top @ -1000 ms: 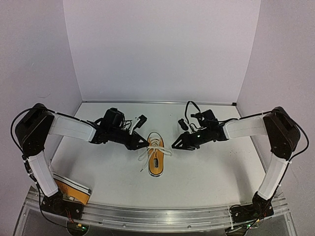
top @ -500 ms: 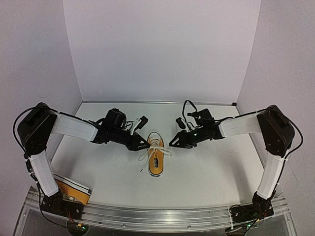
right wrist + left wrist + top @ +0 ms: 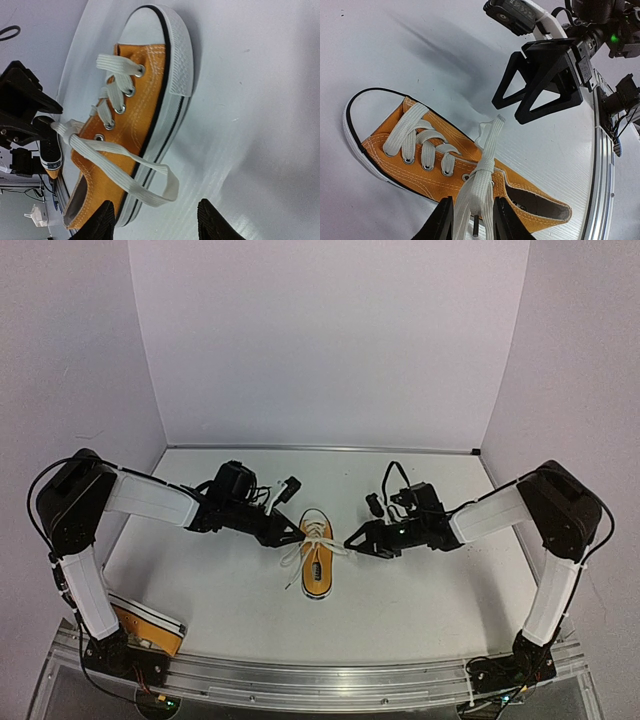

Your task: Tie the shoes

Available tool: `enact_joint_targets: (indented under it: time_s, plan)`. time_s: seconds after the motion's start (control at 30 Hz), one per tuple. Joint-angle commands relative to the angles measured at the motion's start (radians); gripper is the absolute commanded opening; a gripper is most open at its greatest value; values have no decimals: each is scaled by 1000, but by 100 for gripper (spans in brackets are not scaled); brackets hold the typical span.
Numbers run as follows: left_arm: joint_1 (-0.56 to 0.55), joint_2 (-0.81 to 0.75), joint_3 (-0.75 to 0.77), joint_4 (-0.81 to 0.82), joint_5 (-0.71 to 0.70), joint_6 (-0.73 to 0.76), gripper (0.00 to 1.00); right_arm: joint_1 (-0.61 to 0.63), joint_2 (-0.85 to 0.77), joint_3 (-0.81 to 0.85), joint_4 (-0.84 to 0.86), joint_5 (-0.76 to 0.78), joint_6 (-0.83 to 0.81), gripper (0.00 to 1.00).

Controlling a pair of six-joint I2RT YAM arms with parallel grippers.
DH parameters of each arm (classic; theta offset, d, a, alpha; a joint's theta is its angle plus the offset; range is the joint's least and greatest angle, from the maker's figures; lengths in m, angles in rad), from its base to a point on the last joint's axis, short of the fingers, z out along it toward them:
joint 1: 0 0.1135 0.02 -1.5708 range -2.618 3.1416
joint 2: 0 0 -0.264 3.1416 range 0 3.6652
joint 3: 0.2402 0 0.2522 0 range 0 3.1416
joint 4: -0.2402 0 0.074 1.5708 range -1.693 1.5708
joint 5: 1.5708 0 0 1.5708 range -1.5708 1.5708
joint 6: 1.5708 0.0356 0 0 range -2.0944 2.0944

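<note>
One orange-yellow shoe (image 3: 318, 572) lies mid-table, toe pointing away. It shows in the left wrist view (image 3: 420, 172) and the right wrist view (image 3: 135, 110). My left gripper (image 3: 292, 533) sits at the shoe's left side, shut on the white lace strands (image 3: 479, 187), which rise taut from the knot into its jaws (image 3: 474, 222). My right gripper (image 3: 352, 541) is open at the shoe's right side, low over the table. A loose lace loop (image 3: 150, 192) lies just ahead of its spread fingers (image 3: 160, 222). The second shoe (image 3: 150, 628) lies at the near left edge.
White walls close off the back and both sides. The metal rail (image 3: 320, 675) runs along the near edge by the arm bases. The right gripper's black fingers (image 3: 540, 75) show beyond the shoe in the left wrist view.
My right gripper has dropped lower and moved nearer the shoe's right side, toward the loose loop. My left gripper and the shoe have stayed put.
</note>
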Motion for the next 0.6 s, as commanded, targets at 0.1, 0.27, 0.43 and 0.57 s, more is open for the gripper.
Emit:
enact_joint_targets:
  time_s: [0.1, 0.27, 0.43, 0.57]
  plan:
    - [3, 6, 24, 12, 31, -5, 23, 41, -19, -16, 136, 79, 62, 52]
    - [3, 6, 26, 16, 39, -7, 16, 82, -47, -60, 202, 186, 91, 52]
    - [3, 6, 24, 21, 38, -10, 5, 108, -63, -106, 257, 245, 105, 55]
    - [4, 4, 24, 21, 35, -12, 0, 125, -42, -107, 261, 264, 98, 60]
